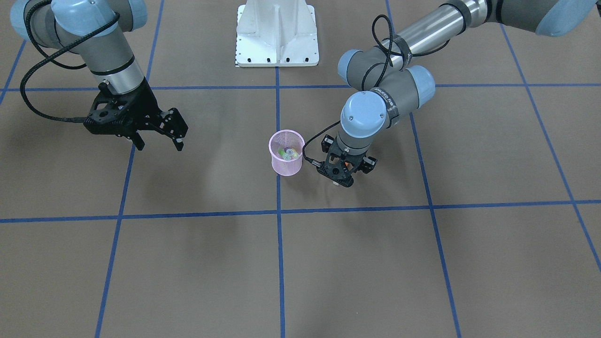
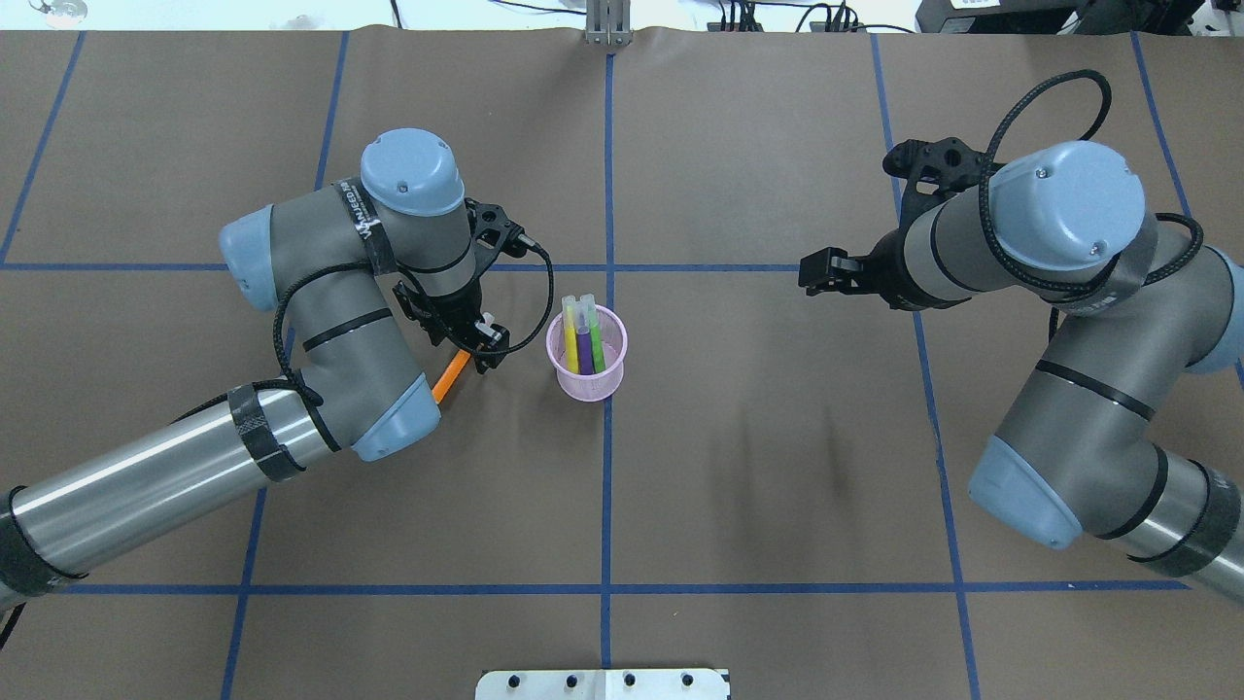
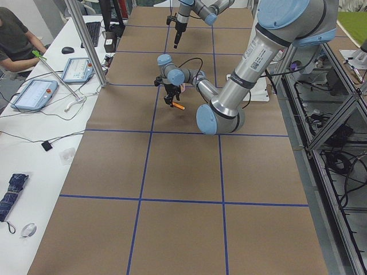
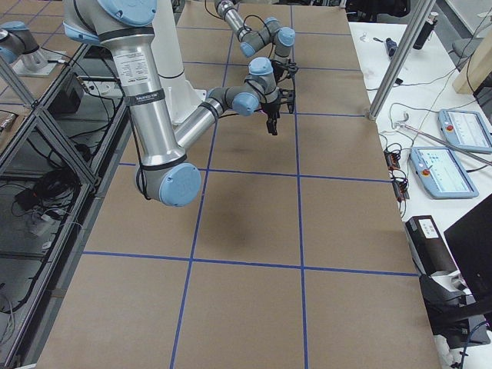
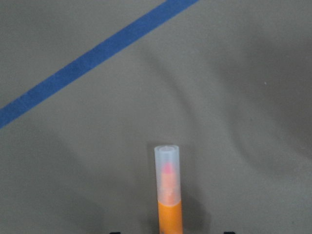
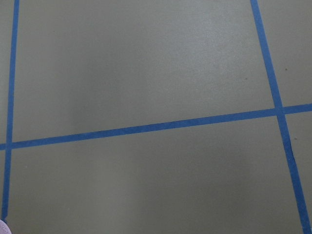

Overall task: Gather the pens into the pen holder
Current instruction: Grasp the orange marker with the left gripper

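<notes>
orange pen (image 5: 168,192) on table under open left pincer (image 2: 479,348) beside pen holder (image 2: 588,389)

even bright overhead light, soft diffuse shadows, wrist views slightly soft, no glare.

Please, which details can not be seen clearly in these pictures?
- Left gripper: its own body covers the fingertips in the overhead view, and the left wrist view's bottom edge cuts them off.
- Orange pen: the left wrist view's bottom edge cuts off its lower end.
- Pens in the pen holder: too small to count in the front-facing view.
- The right wrist view shows only a pink sliver of the pen holder, at its corner.
</notes>
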